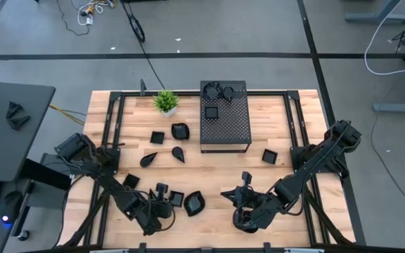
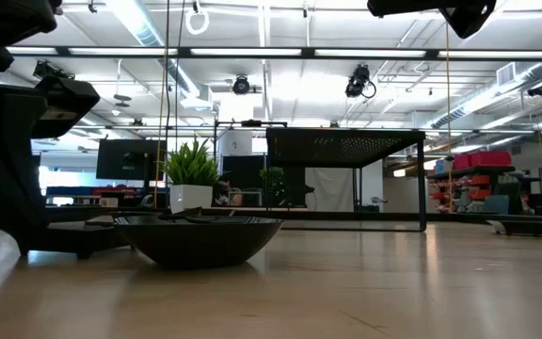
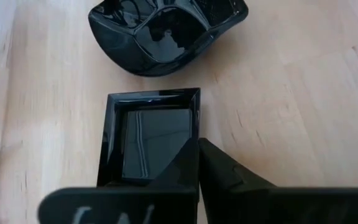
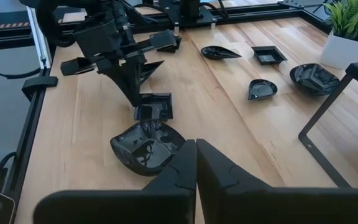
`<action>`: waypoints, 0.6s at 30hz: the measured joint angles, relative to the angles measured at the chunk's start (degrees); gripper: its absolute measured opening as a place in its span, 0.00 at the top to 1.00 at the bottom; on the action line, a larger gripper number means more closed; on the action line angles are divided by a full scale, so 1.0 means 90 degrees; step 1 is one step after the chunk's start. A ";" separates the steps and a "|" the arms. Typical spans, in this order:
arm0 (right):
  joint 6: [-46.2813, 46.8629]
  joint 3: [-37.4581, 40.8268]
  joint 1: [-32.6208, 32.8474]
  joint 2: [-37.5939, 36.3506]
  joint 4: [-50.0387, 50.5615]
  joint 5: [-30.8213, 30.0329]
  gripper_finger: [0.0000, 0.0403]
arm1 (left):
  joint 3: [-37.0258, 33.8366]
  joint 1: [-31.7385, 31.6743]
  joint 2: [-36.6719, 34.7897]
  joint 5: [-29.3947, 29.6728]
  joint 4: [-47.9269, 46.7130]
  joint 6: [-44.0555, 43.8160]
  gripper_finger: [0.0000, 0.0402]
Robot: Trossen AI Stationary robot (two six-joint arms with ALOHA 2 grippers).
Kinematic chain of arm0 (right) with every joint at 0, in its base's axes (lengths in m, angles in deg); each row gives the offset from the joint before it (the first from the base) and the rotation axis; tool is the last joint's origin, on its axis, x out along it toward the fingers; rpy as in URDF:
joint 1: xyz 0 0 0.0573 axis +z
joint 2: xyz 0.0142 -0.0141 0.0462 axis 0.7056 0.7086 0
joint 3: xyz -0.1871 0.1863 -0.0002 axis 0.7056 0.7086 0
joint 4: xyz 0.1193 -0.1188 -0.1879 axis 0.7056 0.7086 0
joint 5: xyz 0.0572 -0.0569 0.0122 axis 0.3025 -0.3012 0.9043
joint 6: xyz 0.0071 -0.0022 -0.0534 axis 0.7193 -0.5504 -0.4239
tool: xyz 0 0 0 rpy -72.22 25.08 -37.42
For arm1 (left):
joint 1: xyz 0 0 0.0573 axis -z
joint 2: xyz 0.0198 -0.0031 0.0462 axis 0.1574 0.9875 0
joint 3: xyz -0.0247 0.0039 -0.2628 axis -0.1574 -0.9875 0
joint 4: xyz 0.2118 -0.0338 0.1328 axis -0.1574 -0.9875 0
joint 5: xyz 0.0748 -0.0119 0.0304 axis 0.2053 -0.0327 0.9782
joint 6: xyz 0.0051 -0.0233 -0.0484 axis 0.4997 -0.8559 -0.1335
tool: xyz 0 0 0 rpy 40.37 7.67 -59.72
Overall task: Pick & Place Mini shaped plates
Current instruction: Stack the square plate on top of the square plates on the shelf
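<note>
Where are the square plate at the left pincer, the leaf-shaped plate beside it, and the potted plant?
square plate [image 3: 154, 137], left wrist view, flat centre
leaf-shaped plate [image 3: 160, 31], left wrist view, inner bowl
potted plant [image 1: 165, 102], high view, leaves

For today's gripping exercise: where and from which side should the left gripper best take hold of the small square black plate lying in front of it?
Probably its raised rim. The square plate lies flat on the table, so only the thin upright edge offers purchase. The left gripper is best brought down from above, one finger inside the rim and one outside, on the side away from the leaf-shaped plate close beside it.

Near rim of the square plate [image 3: 151, 134] behind the left tool [image 3: 197, 180], its grip unclear.
</note>
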 joint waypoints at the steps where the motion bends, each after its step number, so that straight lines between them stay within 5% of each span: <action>1: 0.0000 0.0000 0.0000 0.0000 0.0000 0.0001 0.98 | 0.0000 0.0000 0.0000 0.0004 -0.0001 -0.0002 0.99; 18: -0.0024 0.0000 0.0000 0.0000 0.0000 0.0001 0.98 | 0.0529 0.0200 0.0000 0.0901 -0.0511 0.0278 1.00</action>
